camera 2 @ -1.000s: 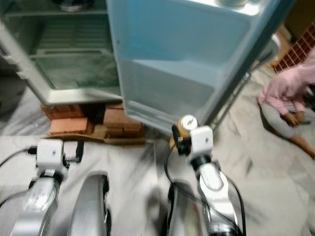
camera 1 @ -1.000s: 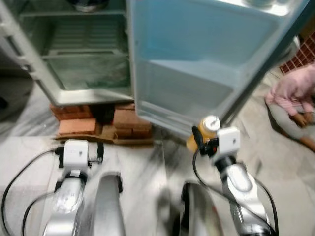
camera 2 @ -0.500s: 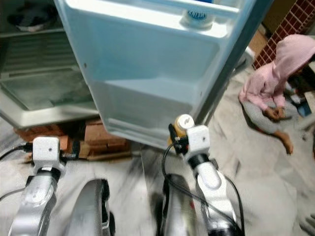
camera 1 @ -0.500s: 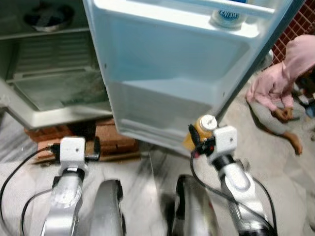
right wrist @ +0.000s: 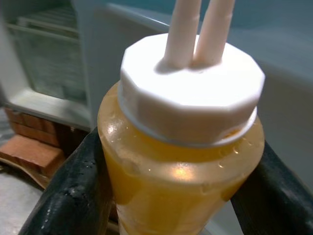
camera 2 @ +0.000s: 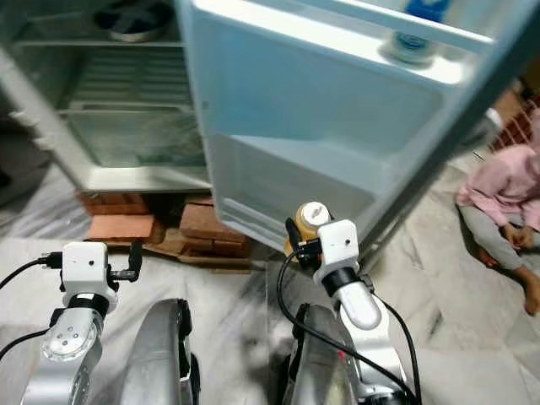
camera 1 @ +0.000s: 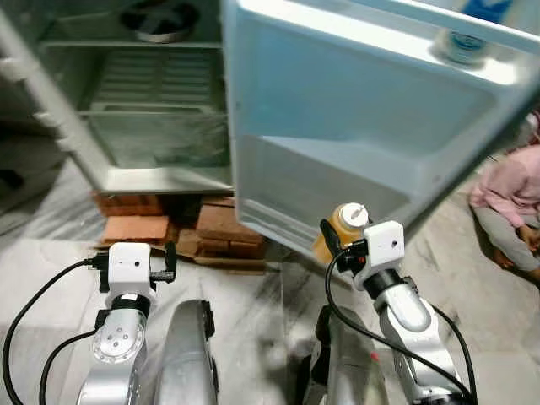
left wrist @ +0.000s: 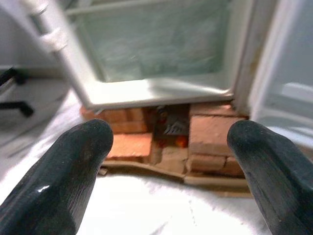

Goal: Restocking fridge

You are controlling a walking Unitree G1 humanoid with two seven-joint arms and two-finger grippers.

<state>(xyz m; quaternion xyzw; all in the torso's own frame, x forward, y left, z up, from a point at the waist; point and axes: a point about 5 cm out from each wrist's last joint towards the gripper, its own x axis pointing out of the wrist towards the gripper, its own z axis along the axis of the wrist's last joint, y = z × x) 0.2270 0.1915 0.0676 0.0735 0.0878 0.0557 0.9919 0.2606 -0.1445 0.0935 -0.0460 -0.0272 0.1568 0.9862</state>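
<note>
Now, left gripper (left wrist: 166, 161): fingers spread, holding nothing, low before the bricks (camera 1: 218, 226).
Fridge (camera 1: 152, 135): open at 11 o'clock.
Door (camera 1: 354, 110): swung wide at 1 o'clock.
Right gripper (right wrist: 171, 196): pinching the bottle (right wrist: 181, 161), just below the door shelf.
Person (camera 1: 515, 202): seated at 3 o'clock.

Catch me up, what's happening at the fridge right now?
The robot stands facing the open fridge, which sits on bricks. Its right gripper is shut on a yellow bottle with a white cap, held low by the bottom of the open fridge door. The bottle is not shelved yet. A white container sits in an upper door shelf and a metal bowl is inside. The left gripper is open, holding nothing. A person in pink sits on the floor to the right.
</note>
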